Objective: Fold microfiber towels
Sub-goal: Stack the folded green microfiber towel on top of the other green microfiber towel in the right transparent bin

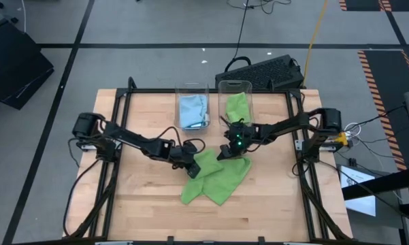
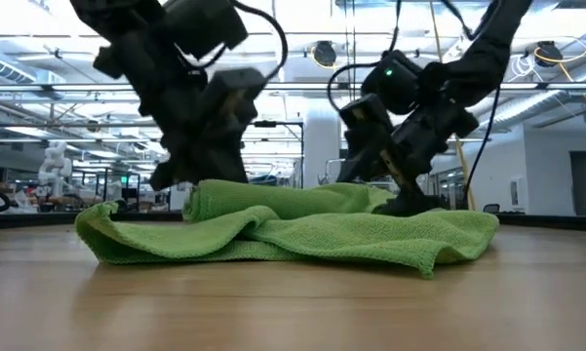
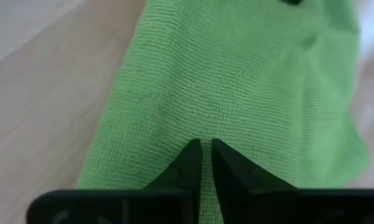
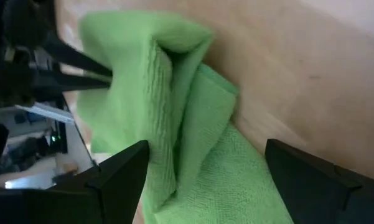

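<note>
Towel [image 1: 214, 178] lies rumpled mid-table, green, with my left gripper [image 3: 205, 163] pinched shut on its near-left edge to lift a fold. My right gripper [image 4: 205, 171] spreads wide over the far edge, releasing it, I judge.

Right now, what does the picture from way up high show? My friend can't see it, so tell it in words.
Two dark robot arms meet over a crumpled lime green towel in the middle of a wooden table. The left claw is pinched on the towel's edge, and the right claw is open at its far edge. Behind them stand two clear bins, one with a blue towel, one with a green towel.
</note>
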### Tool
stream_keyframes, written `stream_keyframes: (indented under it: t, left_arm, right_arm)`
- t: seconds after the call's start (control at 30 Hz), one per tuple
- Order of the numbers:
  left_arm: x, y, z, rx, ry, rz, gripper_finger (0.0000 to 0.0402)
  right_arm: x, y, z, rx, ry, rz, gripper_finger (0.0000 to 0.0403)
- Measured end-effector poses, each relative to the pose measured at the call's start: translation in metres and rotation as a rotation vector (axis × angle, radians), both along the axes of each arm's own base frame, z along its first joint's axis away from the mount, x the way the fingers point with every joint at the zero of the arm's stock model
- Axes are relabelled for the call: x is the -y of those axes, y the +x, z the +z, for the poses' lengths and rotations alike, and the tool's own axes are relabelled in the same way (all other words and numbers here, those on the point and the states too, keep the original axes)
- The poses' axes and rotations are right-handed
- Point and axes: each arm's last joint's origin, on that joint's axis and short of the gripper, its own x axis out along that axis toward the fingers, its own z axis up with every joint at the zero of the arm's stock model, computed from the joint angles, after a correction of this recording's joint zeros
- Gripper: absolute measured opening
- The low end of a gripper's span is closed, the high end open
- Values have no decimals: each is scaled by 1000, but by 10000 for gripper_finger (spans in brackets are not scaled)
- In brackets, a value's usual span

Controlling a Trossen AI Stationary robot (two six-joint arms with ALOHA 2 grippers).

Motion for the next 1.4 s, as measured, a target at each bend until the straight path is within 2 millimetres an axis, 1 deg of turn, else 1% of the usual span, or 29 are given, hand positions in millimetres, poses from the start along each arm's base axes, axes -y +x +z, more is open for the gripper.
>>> stream_keyframes:
  t: [0.07, 0.2, 0.4, 0.5, 0.67, 0.9, 1.0, 1.1, 1.4]
  left_arm:
    - [-1, 1, -6, -17, 4, 1, 32]
    - [0, 5, -16, -23, 13, -12, 26]
    - [0, 11, -26, -3, 17, -27, 26]
    - [1, 12, -26, 7, 27, -38, 26]
    - [0, 12, -26, 8, 46, -50, 26]
    - [0, 12, -26, 10, 49, -52, 26]
    - [0, 13, -26, 16, 57, -60, 26]
    - [0, 13, -26, 16, 59, -61, 26]
    - [0, 13, -26, 16, 61, -64, 26]
  right_arm:
    - [0, 9, -2, 4, 6, 10, 315]
    - [1, 19, -4, 3, 29, 27, 314]
    - [2, 22, -3, 3, 69, -8, 313]
    - [2, 23, -2, 21, 96, -16, 313]
    - [3, 27, 3, 85, 91, -19, 309]
    - [2, 28, 4, 90, 126, -14, 270]
    - [1, 28, 5, 79, 151, -26, 264]
    - [1, 28, 5, 72, 171, -39, 277]
    - [8, 27, 7, 97, 229, 12, 349]
